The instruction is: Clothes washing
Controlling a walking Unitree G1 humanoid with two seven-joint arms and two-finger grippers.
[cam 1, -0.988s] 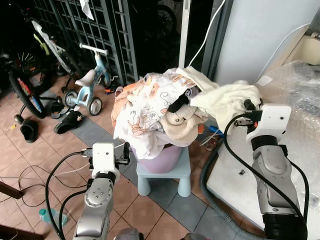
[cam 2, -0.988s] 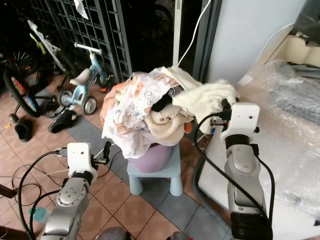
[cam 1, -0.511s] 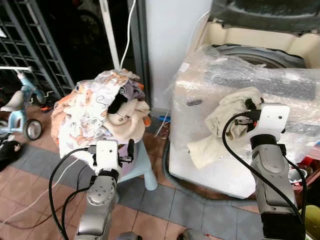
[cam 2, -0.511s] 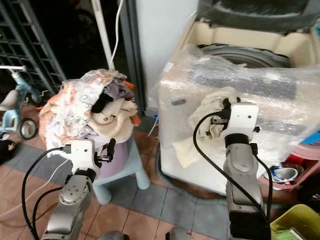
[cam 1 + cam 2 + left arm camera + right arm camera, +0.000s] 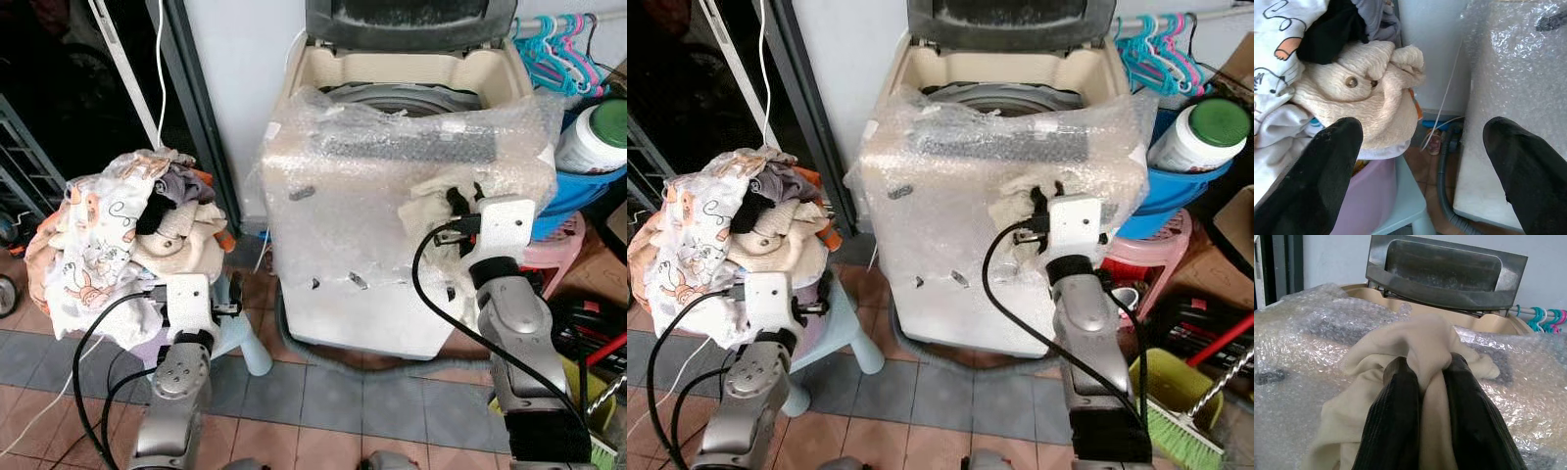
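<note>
Right wrist view has the right gripper [image 5: 1432,382] pinching a cream cloth garment [image 5: 1425,340] just short of the open bubble-wrapped washing machine [image 5: 392,166], while the left gripper [image 5: 1415,166], fingers spread, faces the heaped laundry pile [image 5: 108,235] waiting.

Laundry pile [image 5: 108,235] on stool [image 5: 240,338] left of washing machine [image 5: 392,245]; hangers [image 5: 554,49] behind-right
</note>
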